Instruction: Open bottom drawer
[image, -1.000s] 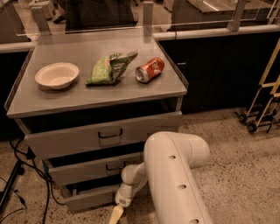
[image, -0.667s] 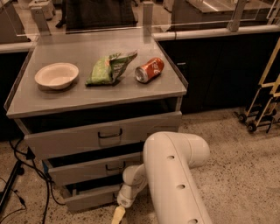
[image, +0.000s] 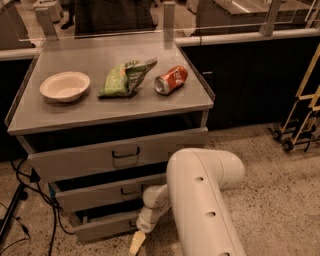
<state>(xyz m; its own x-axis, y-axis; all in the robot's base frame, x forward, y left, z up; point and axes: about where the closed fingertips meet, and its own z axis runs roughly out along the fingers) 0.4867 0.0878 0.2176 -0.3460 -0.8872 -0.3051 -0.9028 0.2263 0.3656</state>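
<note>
The bottom drawer (image: 100, 230) is lowest in the cabinet, at about 7 o'clock in the view, with a dark gap above its front. The hand (image: 136, 243) hangs at 6 o'clock, right by that front's right end; how wide it is spread, or whether it grips anything, I cannot tell. On the tabletop (image: 115, 111), a bowl (image: 65, 86) lies at 9 o'clock and a red can (image: 171, 80) at 3 o'clock.

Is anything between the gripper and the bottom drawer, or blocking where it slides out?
Nothing visible. The gripper sits low at the bottom drawer front, and the floor ahead shows only the robot's own arm; the cables lie off to the left.
</note>
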